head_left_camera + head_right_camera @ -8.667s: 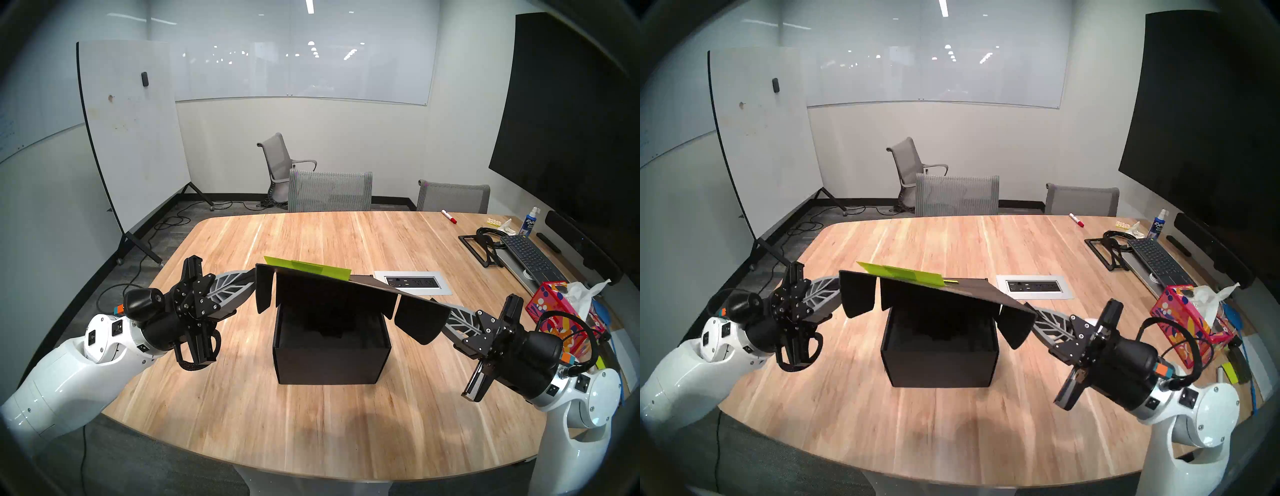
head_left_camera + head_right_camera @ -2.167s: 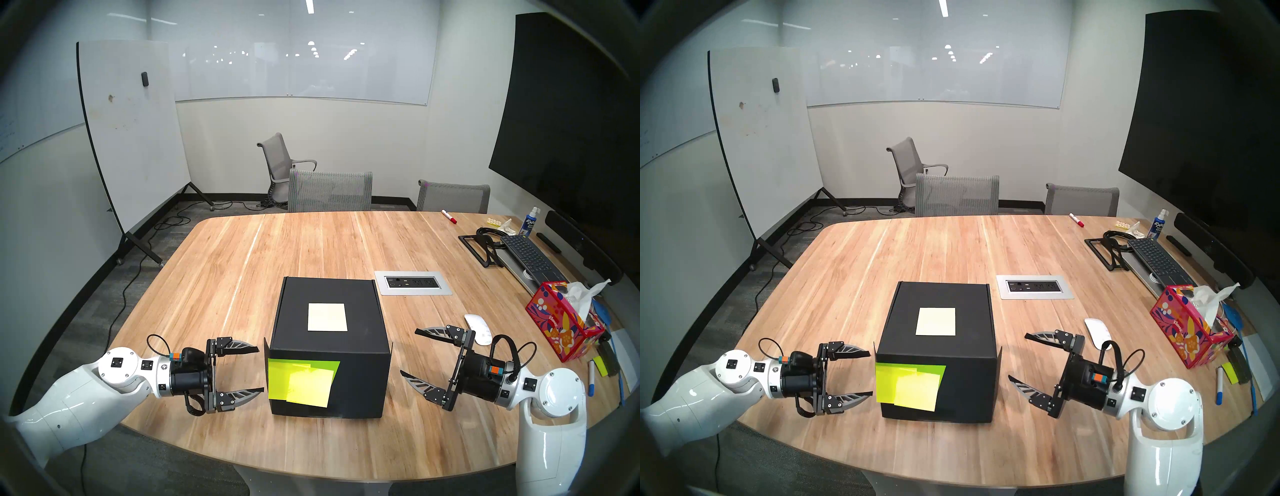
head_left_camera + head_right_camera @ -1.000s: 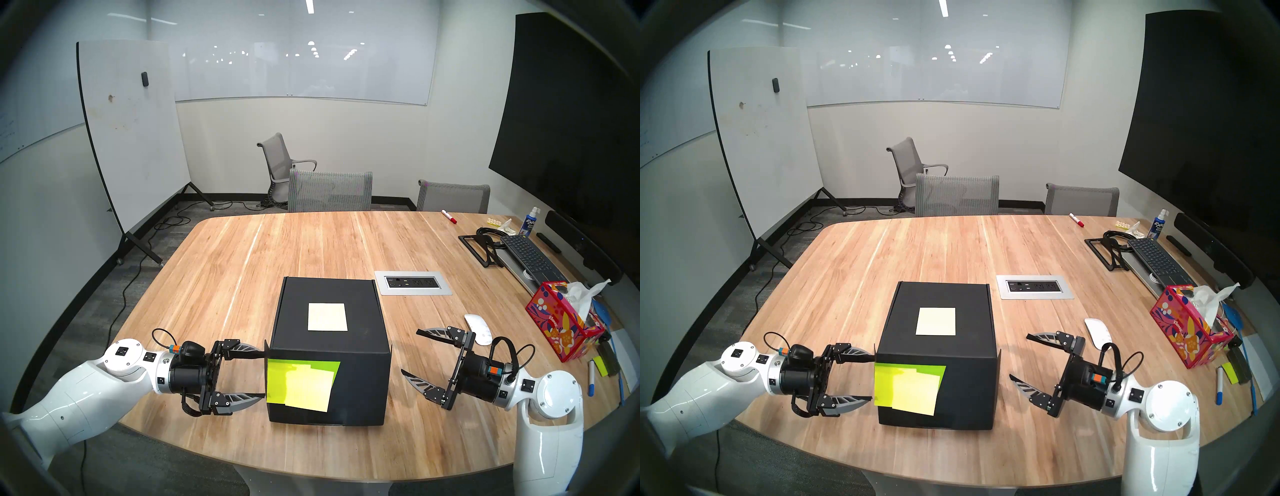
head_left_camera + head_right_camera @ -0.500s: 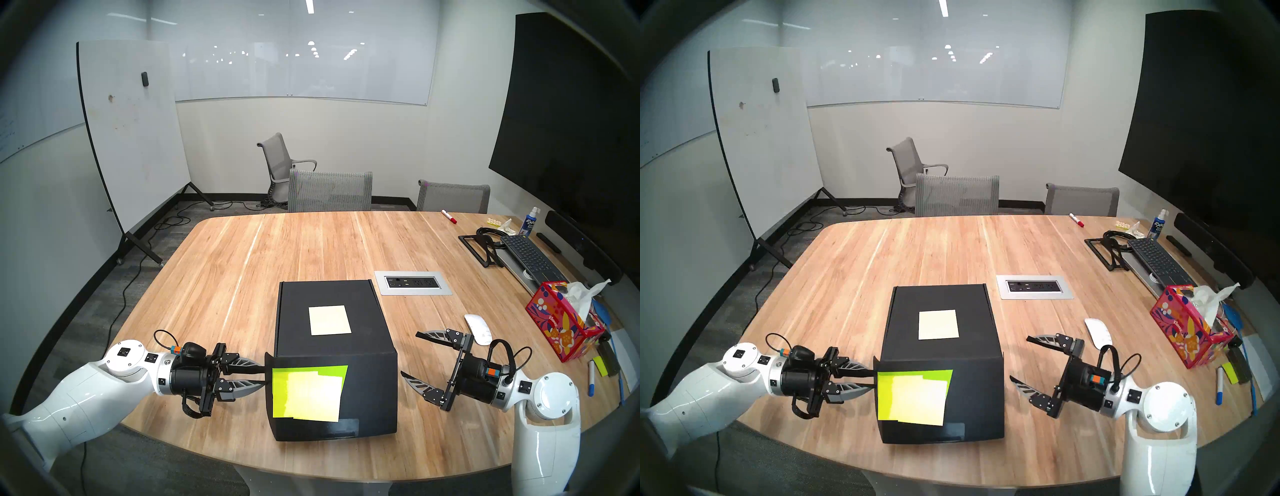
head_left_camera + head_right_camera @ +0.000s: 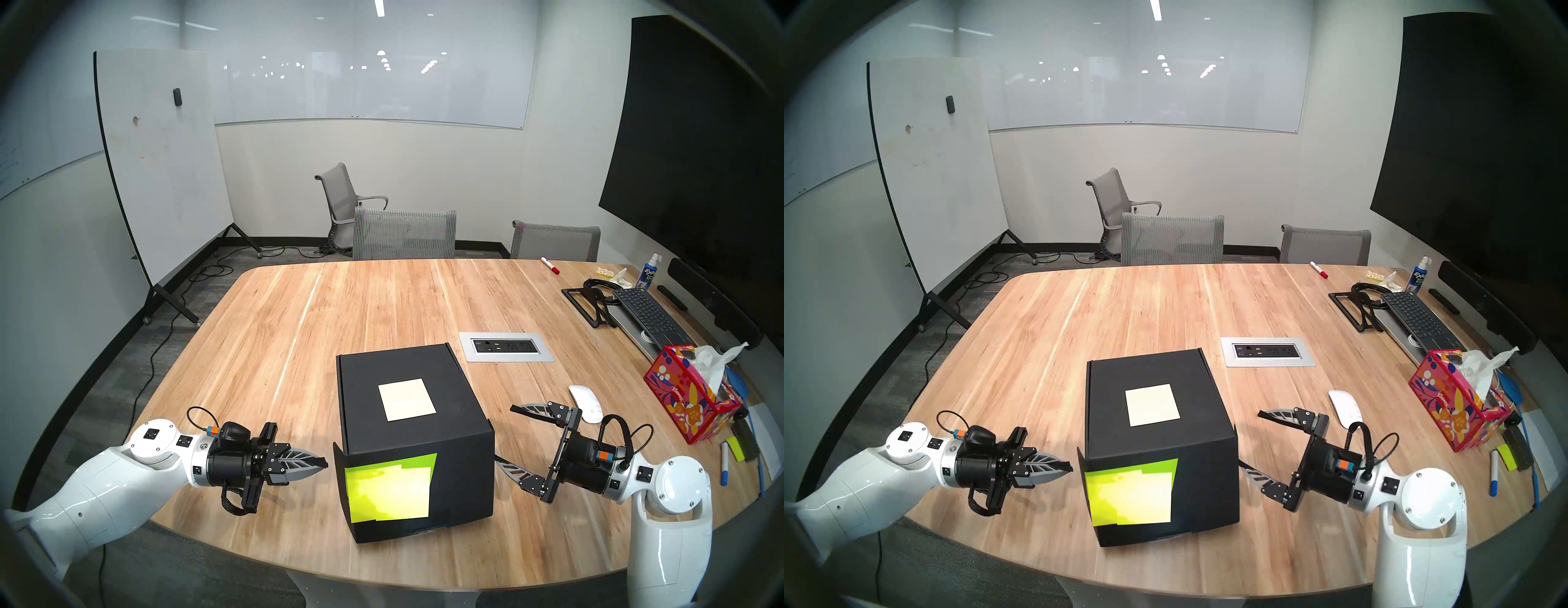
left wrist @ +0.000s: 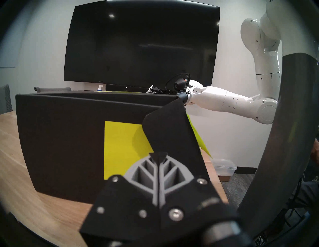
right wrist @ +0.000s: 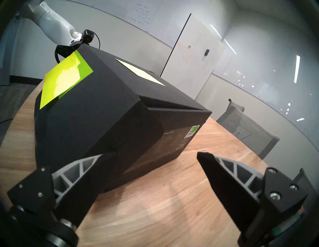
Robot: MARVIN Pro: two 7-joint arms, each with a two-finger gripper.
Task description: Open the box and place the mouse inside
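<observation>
On the wooden worktop [image 5: 339,297], near the front edge, sits the box [image 5: 462,479]. It is black, shaped like a cube, and sits a bit crooked. Its lid is shut. A pale note [image 5: 407,399] is stuck on top and bright yellow-green sticky notes [image 5: 390,488] are on the front.

The mouse [image 5: 585,403] is small, white and oblong. It lies to the right of the box, well apart from it, close to a pink tissue box [image 5: 687,403].

The left claw [image 5: 322,462] has its fingers pressed together. Its tip is just beside the little side flap [image 6: 169,131] at the box's front left corner. I cannot tell if it pinches the flap. The right claw [image 5: 504,433] has its fingers wide apart and holds nothing. Its near finger is right by the box's right side.

I think the box is light, thin card. It may slide or spin on the smooth wood if pushed from one side. The flap bends easily, so a good place to grab is the lid's front edge or that flap, while the other claw keeps the box from sliding. The mouse looks smooth and slippery, so grab it gently across its two long sides.

Around the worktop are gray chairs [image 5: 403,233], a whiteboard [image 5: 161,170], a big dark screen [image 5: 700,148] and a keyboard [image 5: 649,314].
</observation>
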